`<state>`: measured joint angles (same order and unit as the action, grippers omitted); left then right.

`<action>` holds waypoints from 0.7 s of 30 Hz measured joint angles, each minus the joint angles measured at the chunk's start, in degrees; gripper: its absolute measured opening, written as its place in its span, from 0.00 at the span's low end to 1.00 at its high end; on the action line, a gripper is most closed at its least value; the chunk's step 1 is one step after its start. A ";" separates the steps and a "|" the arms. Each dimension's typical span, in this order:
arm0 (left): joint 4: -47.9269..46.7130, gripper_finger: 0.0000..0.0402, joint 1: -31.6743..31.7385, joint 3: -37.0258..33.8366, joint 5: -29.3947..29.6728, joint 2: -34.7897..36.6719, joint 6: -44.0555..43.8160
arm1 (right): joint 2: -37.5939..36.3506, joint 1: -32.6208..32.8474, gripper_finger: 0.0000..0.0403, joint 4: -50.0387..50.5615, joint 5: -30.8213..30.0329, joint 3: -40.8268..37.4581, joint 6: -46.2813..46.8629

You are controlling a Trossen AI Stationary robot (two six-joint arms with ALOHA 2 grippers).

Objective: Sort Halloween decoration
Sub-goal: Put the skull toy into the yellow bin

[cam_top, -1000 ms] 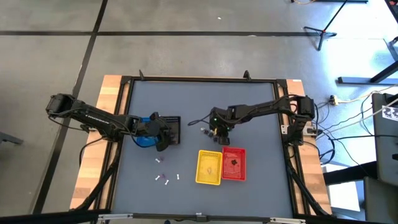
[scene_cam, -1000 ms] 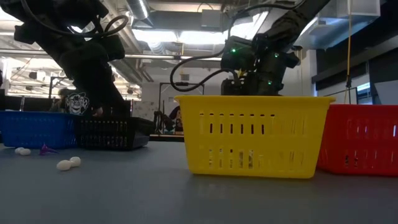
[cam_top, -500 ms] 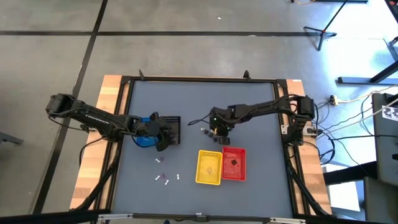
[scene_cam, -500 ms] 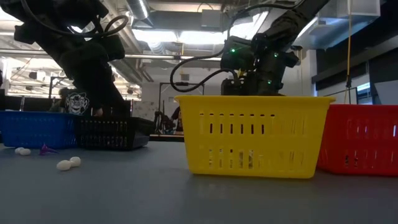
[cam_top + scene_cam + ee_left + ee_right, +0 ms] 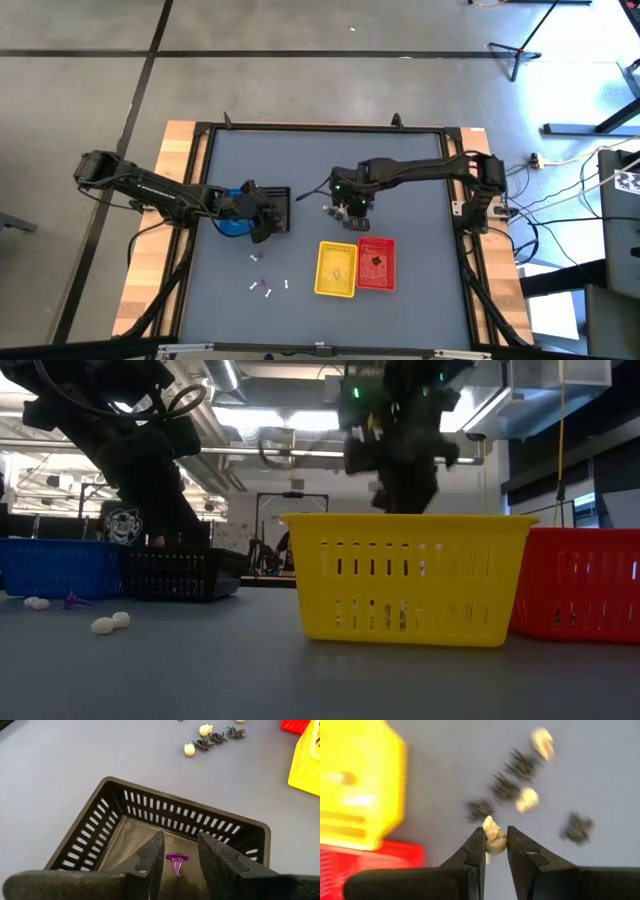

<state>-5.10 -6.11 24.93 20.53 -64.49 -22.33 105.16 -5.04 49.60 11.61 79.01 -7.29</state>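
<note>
Grey surface (image 5: 300, 170), right gripper (image 5: 495, 842) pinching tan skull trinket (image 5: 494, 834) above spider cluster (image 5: 512, 777); left gripper (image 5: 177, 857) spread over black basket (image 5: 210, 827), purple trinket (image 5: 176, 861) inside; slip risk from shallow fingertip hold.

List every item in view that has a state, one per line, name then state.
Right end effector: shut on a white skull trinket, lifted.
Left end effector: open over the black basket.
Purple trinket: lying in the black basket.
Yellow basket: upright, holds trinkets.
Red basket: upright, holds dark trinkets.
</note>
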 joint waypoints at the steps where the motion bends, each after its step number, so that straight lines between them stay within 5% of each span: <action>1: 0.00 0.28 0.00 0.00 0.02 0.00 0.00 | 0.00 0.95 0.15 0.24 0.46 1.07 0.00; 21: 4.84 0.28 0.00 0.00 0.01 0.00 2.97 | -0.02 18.69 0.15 -3.57 4.11 5.70 -0.02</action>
<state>-0.26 -6.11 24.93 20.54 -64.49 -19.36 105.14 13.65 46.03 15.73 84.71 -7.31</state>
